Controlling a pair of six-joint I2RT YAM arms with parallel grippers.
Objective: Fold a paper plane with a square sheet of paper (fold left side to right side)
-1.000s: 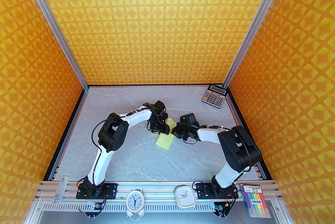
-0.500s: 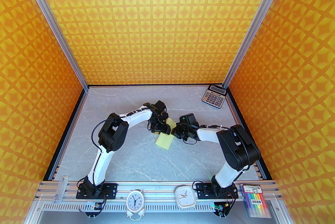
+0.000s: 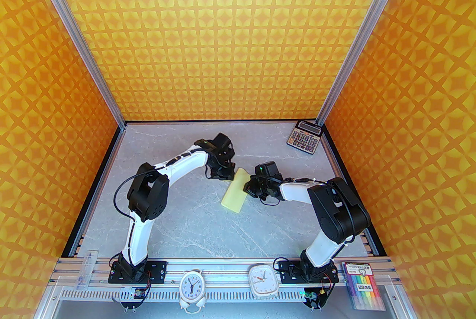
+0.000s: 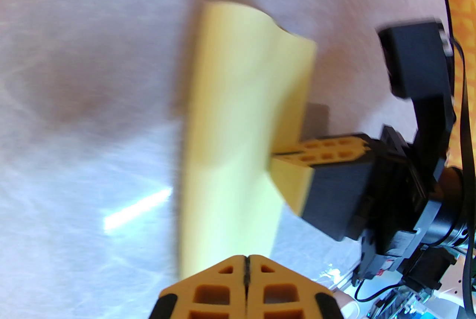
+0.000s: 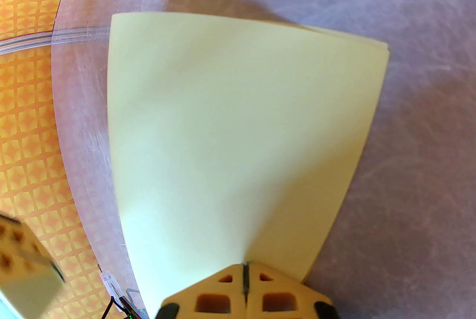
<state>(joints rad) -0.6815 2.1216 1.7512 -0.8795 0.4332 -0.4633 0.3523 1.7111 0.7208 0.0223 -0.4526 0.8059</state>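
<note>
The square sheet of paper point(image 3: 233, 193), pale yellow, lies doubled over into a narrow rectangle in the middle of the table, its right edge lifted; it has no paper plane shape. My right gripper point(image 3: 246, 186) is shut on that right edge, and the right wrist view has the sheet point(image 5: 238, 131) fanning out from its closed fingertips point(image 5: 227, 278). My left gripper point(image 3: 227, 176) sits just beyond the sheet's far left corner, fingers point(image 4: 223, 273) pressed together with nothing seen between them. In the left wrist view the sheet point(image 4: 238, 116) is blurred, with the right gripper point(image 4: 277, 153) pinching it.
A grey calculator point(image 3: 303, 137) lies at the far right corner. On the front rail stand a round clock point(image 3: 191, 287) and a square clock point(image 3: 263, 279), with a marker pack point(image 3: 363, 286) at the right end. Patterned orange walls close in three sides.
My left gripper has come off the paper, drawn back just beyond its far left corner and closed. The left elbow swung left. The right gripper still pinches the sheet in place.
</note>
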